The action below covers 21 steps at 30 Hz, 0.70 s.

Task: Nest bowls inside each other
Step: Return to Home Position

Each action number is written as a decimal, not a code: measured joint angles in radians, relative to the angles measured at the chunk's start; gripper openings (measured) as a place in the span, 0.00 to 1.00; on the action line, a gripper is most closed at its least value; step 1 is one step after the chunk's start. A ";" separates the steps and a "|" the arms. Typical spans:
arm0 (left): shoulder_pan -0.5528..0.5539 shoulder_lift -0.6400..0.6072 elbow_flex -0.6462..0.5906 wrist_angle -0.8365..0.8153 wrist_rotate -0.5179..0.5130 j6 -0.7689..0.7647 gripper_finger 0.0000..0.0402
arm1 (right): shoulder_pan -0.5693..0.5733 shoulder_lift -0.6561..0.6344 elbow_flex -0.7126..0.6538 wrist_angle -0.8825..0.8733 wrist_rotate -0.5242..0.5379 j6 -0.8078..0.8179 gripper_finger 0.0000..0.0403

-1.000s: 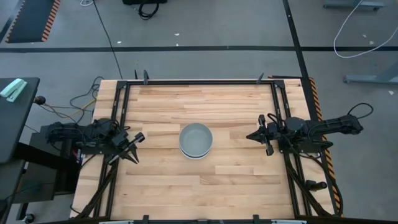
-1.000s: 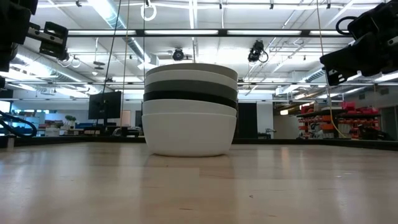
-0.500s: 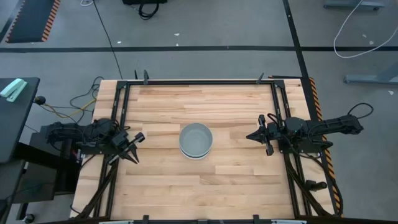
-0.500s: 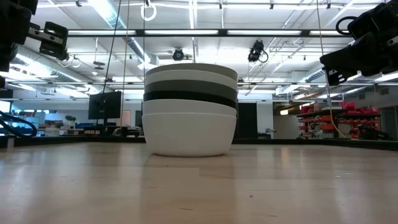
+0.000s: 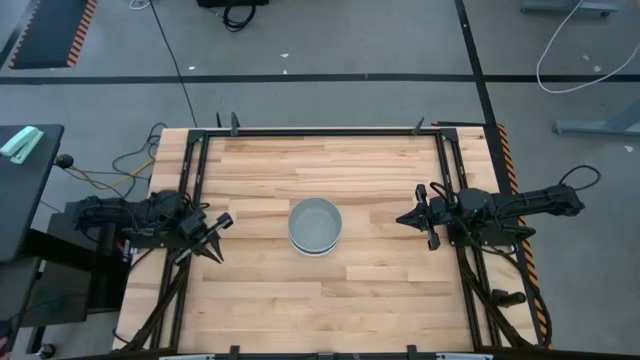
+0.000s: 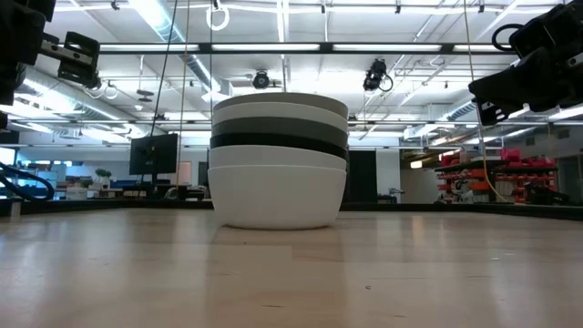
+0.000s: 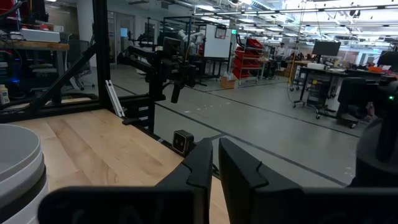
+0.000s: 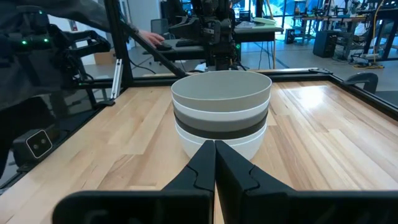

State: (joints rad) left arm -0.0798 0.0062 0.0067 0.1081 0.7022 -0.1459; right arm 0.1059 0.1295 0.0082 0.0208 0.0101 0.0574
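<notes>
High view: nested bowls (image 5: 315, 226), one stack, light grey uppermost, at frame centre on wooden table (image 5: 330, 300); left gripper (image 5: 214, 236) at left-centre, right gripper (image 5: 414, 218) at right-centre, both well apart from stack, fingers closed together, holding nothing.

Counter (image 5: 380, 290): pale wood in glued strips, grain showed, smooth, soft satin sheen.
Bowls (image 6: 278, 159): walls were smooth, plain, matt to faintly satin. White, grey and black layers looked alike in finish. Plastic or ceramic could not be told.
Frame (image 5: 320, 131) round counter: black metal rails, matt.
Right gripper (image 8: 214, 143): jaws were dark, matt, looked like moulded plastic.
Floor (image 5: 350, 40): grey, smooth, dull, looked like sealed concrete.
</notes>
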 joint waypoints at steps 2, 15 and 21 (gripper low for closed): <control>0.000 0.000 0.000 0.000 0.000 0.000 0.09 | 0.000 0.000 0.000 0.000 0.000 0.000 0.03; 0.000 0.000 0.000 0.000 0.000 0.000 0.07 | 0.000 0.000 0.000 0.000 0.000 0.000 0.03; 0.000 0.000 0.000 0.000 0.000 0.000 0.08 | 0.000 0.000 0.000 0.000 0.000 0.000 0.03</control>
State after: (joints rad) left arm -0.0795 0.0063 0.0067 0.1081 0.7021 -0.1459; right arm 0.1059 0.1295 0.0082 0.0208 0.0101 0.0574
